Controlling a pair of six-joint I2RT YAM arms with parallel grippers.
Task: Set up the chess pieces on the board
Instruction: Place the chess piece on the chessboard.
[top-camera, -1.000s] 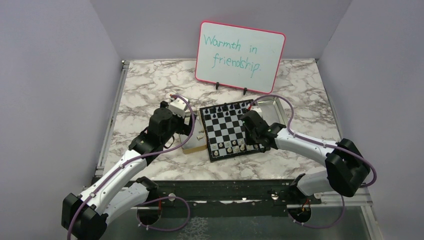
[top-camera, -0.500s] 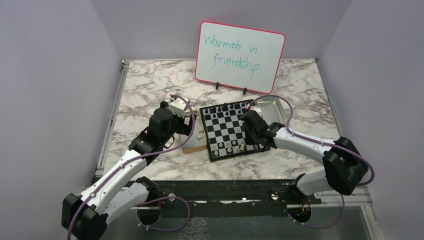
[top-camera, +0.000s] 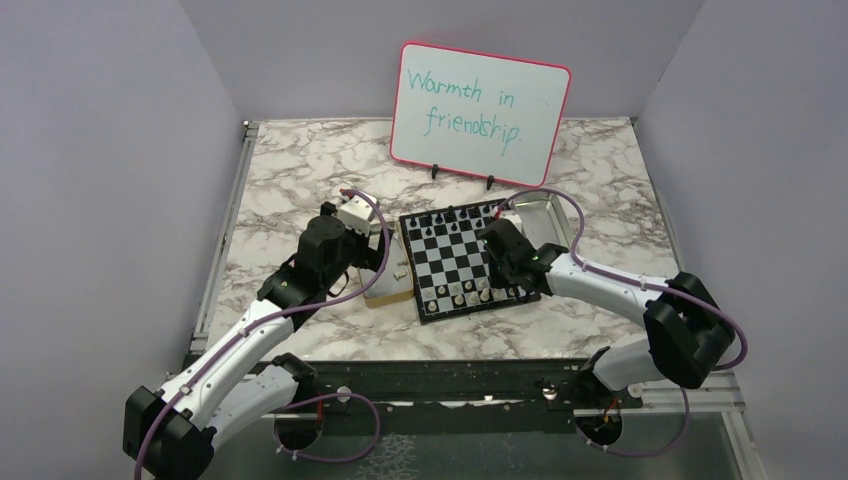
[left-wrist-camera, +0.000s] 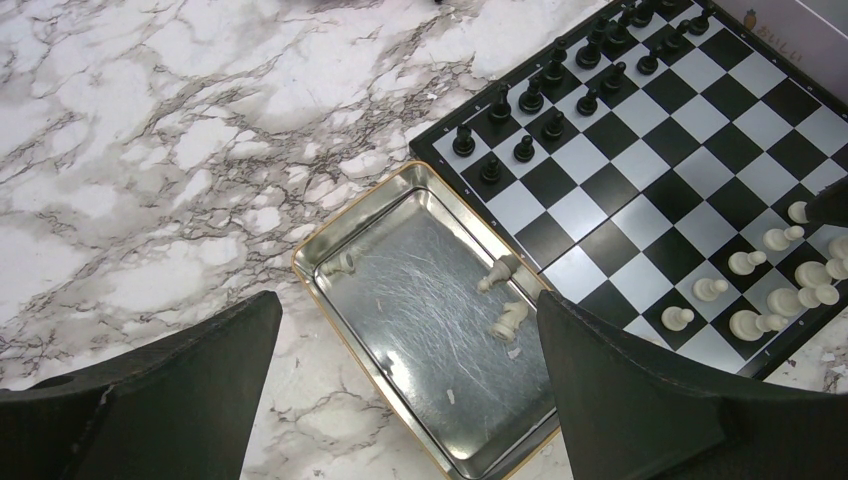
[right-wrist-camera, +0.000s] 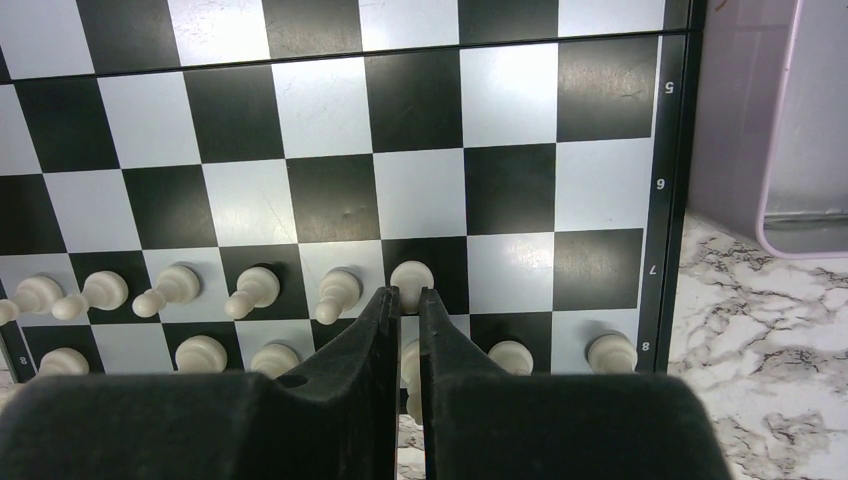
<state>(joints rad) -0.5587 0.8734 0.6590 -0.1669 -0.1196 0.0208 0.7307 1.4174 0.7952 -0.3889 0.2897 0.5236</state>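
Cream pawn stands upright at the tip of the right hand.

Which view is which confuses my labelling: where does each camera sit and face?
Top external: above and behind, looking down at the table; left arm, right arm, board show.
Left wrist: on the left arm, looking down at tray and board; open left pincer shows.
Right wrist: low over the board, facing white pawns; right pincer shows.
Shared: all three show the board.
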